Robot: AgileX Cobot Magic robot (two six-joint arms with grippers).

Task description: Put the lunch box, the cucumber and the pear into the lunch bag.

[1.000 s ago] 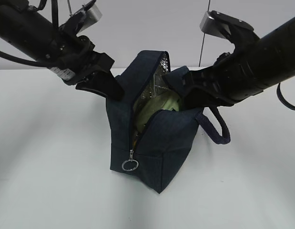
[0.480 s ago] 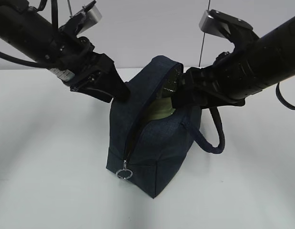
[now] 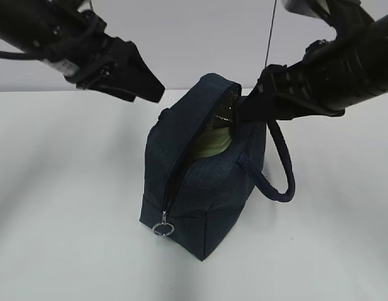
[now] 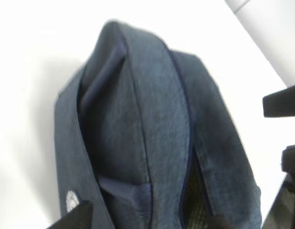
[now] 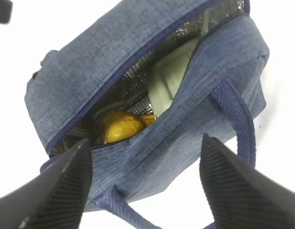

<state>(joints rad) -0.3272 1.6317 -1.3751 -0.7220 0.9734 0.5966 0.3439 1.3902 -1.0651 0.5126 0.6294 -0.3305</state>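
The navy lunch bag [image 3: 212, 188] stands in the middle of the table with its mouth partly open and its zipper ring pull [image 3: 163, 229] at the front. Inside, the pale green lid of the lunch box [image 5: 170, 78] leans beside the yellow pear [image 5: 119, 126]. The cucumber is hidden. My left gripper [image 3: 150, 93] hovers open just left of the bag's top and clear of it; from its wrist the bag [image 4: 152, 119] lies below the gripper [image 4: 147, 223]. My right gripper [image 5: 145, 191] is open, its ribbed fingers [image 5: 238, 186] straddling the bag's side wall and handle [image 5: 235, 114].
A white table [image 3: 68, 188] spreads round the bag on all sides. The bag's looped handle [image 3: 283, 182] hangs off to the right. A pale wall [image 3: 200, 37] runs behind, close to the table's far edge. Both arms crowd the space above the bag.
Both grippers have opened and let go of the bag's rim. The bag's mouth has narrowed and the bag has settled. The left arm has lifted up and to the left; the right has risen slightly.
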